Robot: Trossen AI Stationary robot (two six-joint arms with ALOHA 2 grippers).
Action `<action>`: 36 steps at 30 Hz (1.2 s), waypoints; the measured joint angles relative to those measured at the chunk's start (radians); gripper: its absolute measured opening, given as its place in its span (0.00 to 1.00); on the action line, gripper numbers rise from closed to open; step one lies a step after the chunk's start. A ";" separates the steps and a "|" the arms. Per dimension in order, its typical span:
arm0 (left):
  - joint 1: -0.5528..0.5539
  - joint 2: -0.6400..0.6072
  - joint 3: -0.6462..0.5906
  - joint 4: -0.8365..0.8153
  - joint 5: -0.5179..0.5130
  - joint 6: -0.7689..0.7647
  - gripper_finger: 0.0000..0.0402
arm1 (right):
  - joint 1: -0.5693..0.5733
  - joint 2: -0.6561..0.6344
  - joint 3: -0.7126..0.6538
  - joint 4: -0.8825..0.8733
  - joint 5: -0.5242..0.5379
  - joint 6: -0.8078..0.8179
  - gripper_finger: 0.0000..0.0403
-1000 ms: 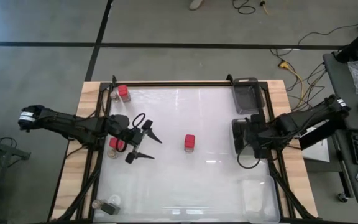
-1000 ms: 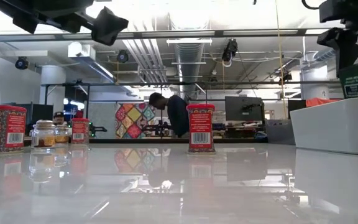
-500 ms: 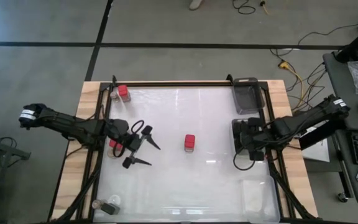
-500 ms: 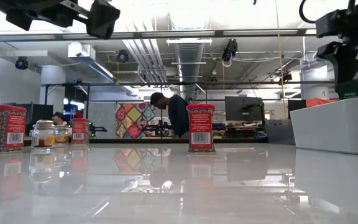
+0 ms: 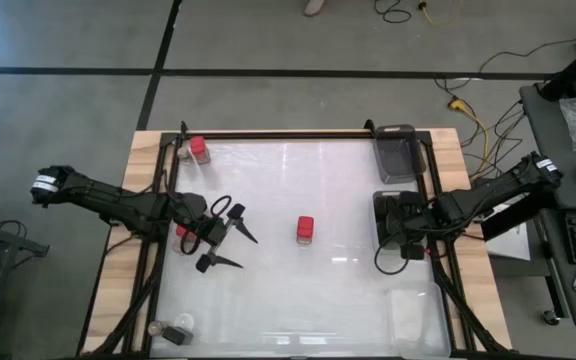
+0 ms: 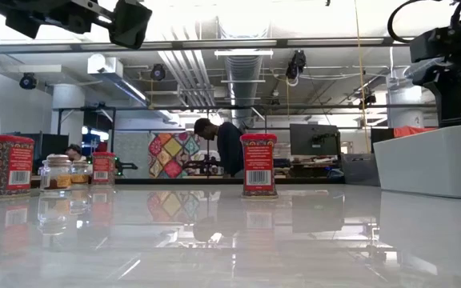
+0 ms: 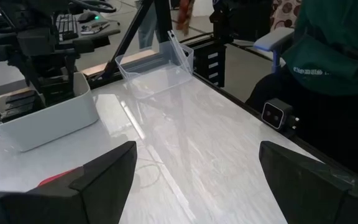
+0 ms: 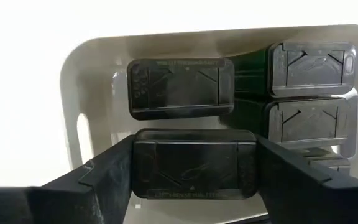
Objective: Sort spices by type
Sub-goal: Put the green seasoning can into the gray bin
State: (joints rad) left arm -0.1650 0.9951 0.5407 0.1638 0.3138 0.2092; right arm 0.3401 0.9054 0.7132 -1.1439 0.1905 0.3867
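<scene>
Fingers of the right gripper [image 8: 194,180] were spread on either side of a black tin [image 8: 194,163] inside the white tray [image 5: 386,238] at centre right of the high view — three more dark tins were packed beside it. Fingers of the left gripper [image 5: 226,238] were spread, nothing between them, at centre left. One red tin [image 5: 305,229] stood mid-table — others were seen at left.

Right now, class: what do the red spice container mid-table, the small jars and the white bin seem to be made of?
Red spice container: probably printed tin or card; glossy label, barcode.
Small jars: clear glass or plastic; the brownish contents show through.
White bin: likely moulded plastic; smooth, matte, rounded corners.
</scene>
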 joint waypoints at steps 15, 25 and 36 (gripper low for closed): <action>-0.002 0.022 -0.001 0.001 0.000 0.015 0.80 | 0.000 0.060 -0.003 0.013 -0.009 0.009 0.73; -0.002 0.047 -0.001 0.022 0.000 0.018 0.80 | 0.000 0.089 -0.003 0.016 -0.014 -0.002 0.71; -0.002 0.046 -0.001 0.023 0.000 0.017 0.80 | 0.000 0.078 0.047 0.008 -0.001 -0.003 0.82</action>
State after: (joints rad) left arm -0.1673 1.0409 0.5396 0.1867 0.3138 0.2260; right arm 0.3401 0.9830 0.7606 -1.1362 0.1899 0.3836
